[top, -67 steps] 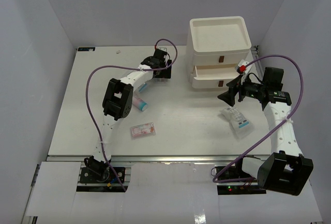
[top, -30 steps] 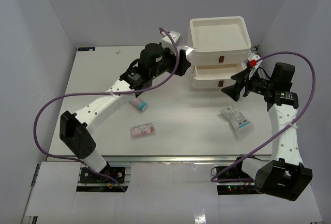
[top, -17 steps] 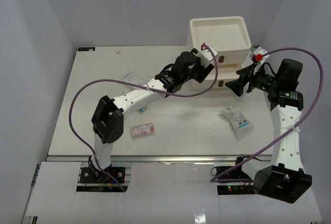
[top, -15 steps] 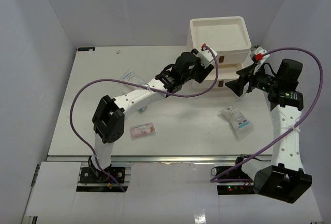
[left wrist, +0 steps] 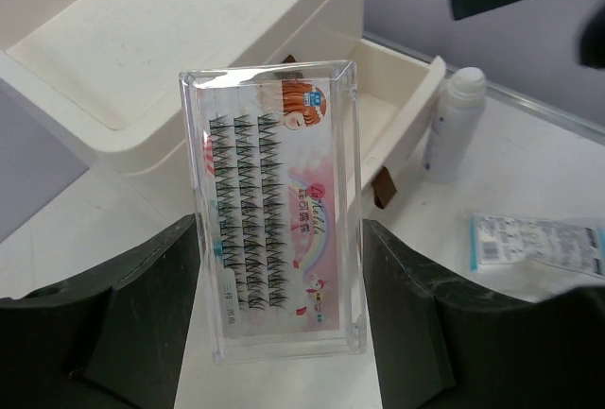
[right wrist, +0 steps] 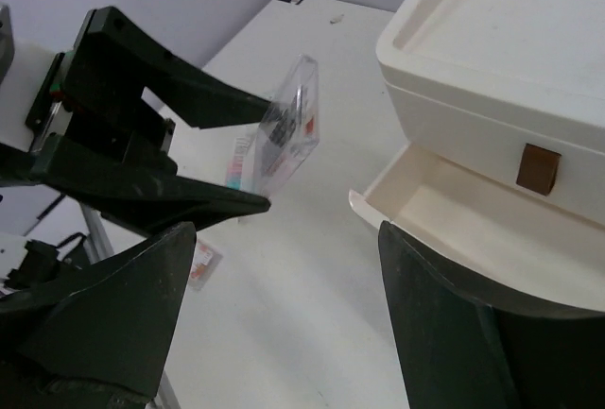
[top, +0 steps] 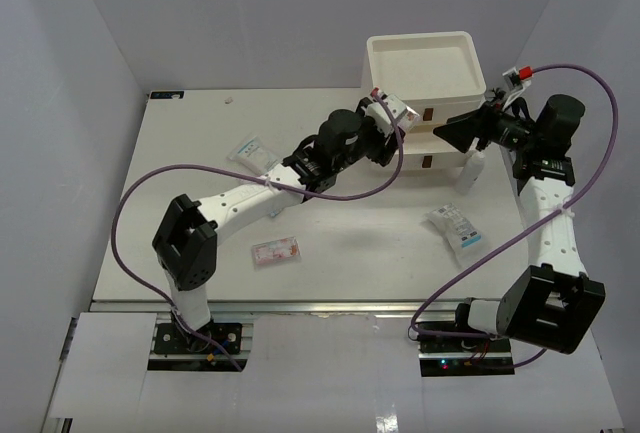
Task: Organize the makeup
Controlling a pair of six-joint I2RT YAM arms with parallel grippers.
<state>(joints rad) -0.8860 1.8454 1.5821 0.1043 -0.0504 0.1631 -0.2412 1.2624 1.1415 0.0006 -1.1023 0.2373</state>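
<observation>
My left gripper [top: 385,121] is shut on a clear flat case of false lashes [left wrist: 274,211] with a pink printed card and holds it upright in the air, just in front of the white drawer box [top: 420,65]. A drawer [left wrist: 402,107] stands pulled open beside the case. The case also shows in the right wrist view [right wrist: 288,130]. My right gripper [top: 455,133] is open and empty, hovering at the open drawer [right wrist: 473,230]. A blue-and-white packet [top: 457,228], another packet [top: 255,153] and a pink sachet [top: 275,251] lie on the table. No sponges or pink tube show.
A small white bottle [top: 472,171] stands right of the drawer box, also in the left wrist view [left wrist: 452,126]. The box top is a shallow tray [left wrist: 142,41]. A brown handle [right wrist: 538,165] marks a closed upper drawer. Purple cables loop over both arms.
</observation>
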